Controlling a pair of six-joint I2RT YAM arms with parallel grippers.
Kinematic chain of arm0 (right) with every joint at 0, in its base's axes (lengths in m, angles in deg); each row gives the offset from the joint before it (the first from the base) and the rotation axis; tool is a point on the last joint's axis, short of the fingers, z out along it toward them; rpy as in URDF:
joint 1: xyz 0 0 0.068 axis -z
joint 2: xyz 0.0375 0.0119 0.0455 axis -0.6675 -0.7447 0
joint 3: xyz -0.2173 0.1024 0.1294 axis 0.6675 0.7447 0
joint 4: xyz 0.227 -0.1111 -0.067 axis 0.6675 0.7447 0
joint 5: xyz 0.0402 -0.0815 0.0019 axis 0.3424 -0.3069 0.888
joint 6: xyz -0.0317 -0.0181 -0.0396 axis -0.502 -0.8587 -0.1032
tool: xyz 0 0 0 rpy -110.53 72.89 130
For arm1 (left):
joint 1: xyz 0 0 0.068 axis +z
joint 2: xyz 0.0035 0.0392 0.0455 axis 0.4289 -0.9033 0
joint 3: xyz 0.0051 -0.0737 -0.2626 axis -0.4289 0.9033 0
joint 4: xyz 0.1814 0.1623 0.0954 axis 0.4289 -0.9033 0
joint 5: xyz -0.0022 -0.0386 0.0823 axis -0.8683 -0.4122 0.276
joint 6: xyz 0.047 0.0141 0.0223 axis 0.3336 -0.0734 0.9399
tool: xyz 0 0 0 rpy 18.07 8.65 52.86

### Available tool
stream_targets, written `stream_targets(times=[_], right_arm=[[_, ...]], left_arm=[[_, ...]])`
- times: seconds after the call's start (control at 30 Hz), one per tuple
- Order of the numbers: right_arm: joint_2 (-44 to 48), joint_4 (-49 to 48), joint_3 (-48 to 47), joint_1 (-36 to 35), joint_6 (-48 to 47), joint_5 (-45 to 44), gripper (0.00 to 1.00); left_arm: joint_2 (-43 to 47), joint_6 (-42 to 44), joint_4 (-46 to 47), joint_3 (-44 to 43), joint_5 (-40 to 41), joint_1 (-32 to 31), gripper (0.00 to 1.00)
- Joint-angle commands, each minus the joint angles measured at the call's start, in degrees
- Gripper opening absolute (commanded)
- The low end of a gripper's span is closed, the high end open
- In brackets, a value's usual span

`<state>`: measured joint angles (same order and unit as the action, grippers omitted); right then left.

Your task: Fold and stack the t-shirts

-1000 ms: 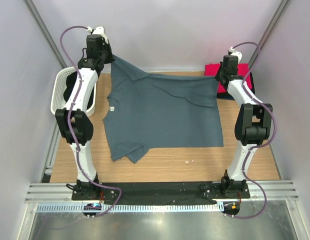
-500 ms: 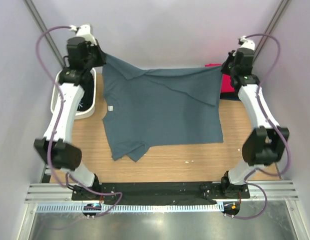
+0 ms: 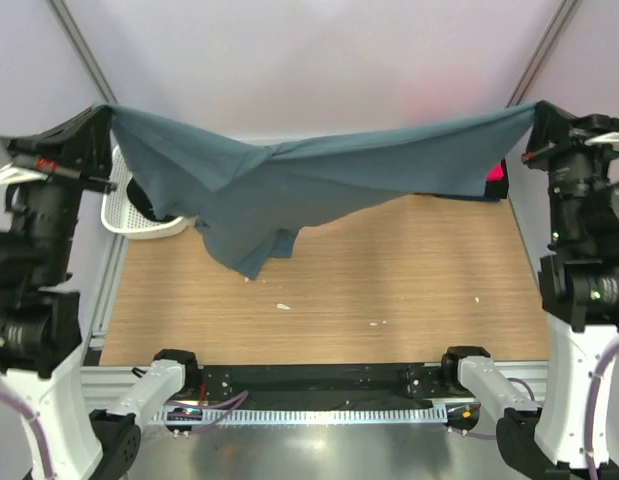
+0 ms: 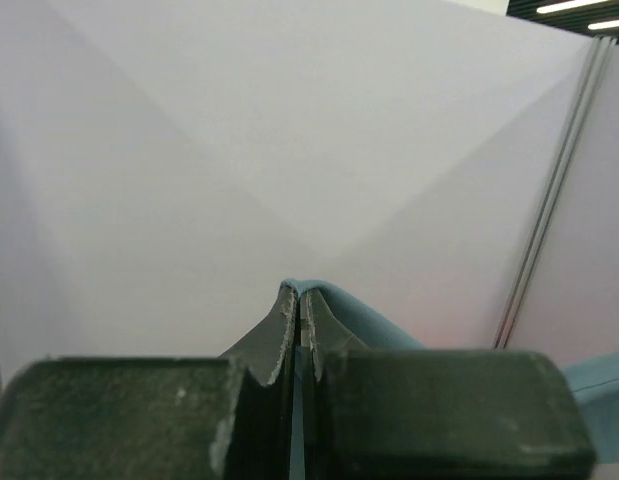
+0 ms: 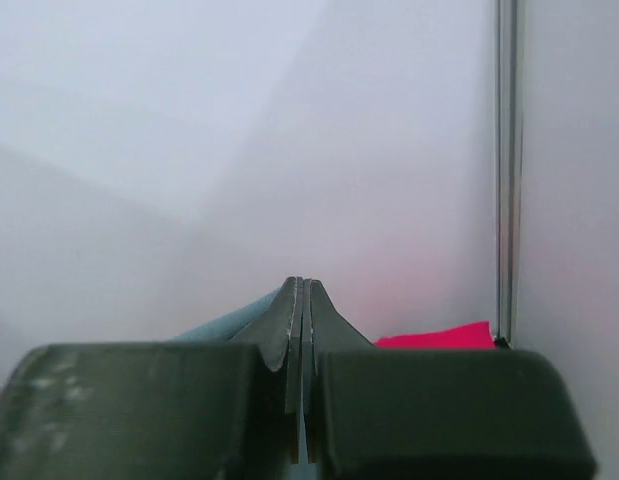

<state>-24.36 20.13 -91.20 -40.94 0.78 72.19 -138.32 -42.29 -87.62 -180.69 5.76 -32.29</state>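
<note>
the slate blue-grey t-shirt (image 3: 319, 180) stretched across the far side is seen as one plain colour, with no print. a sliver of a bright red t-shirt (image 3: 496, 174) is shown at the far right. the basket (image 3: 119, 212) at the far left is white and patterned with rows of small holes, and black cloth (image 3: 154, 200) is seen inside it. the table (image 3: 389, 280) is finished in light wood grain. the left arm (image 3: 34, 260) and right arm (image 3: 589, 270) are coloured black and white.

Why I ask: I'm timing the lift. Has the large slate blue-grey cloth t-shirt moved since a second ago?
Yes. The t-shirt has risen from the light wooden table, where it lay spread, and hangs between left claw and right claw.
</note>
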Motion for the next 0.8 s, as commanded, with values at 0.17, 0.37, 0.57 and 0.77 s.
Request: stream_targets(times=[0.17,0.37,0.57,0.77], right_arm=[[4.0,12.4,-16.1,0.2,-3.5,-0.2,0.01],[1.3,20.2,-30.9,0.3,-4.4,-1.8,0.01],[-1.6,24.2,-36.9,0.2,-3.3,-5.5,0.01],[-5.7,22.8,-30.0,0.2,-4.6,-10.5,0.01]], left_arm=[[3.2,1.8,-8.5,-15.0,0.6,0.0,0.00],[-0.2,3.2,-10.5,-30.2,3.2,0.0,0.00],[-4.0,2.1,-9.9,-31.9,3.4,0.0,0.00],[-11.7,1.1,-10.4,-28.3,4.1,0.0,0.00]])
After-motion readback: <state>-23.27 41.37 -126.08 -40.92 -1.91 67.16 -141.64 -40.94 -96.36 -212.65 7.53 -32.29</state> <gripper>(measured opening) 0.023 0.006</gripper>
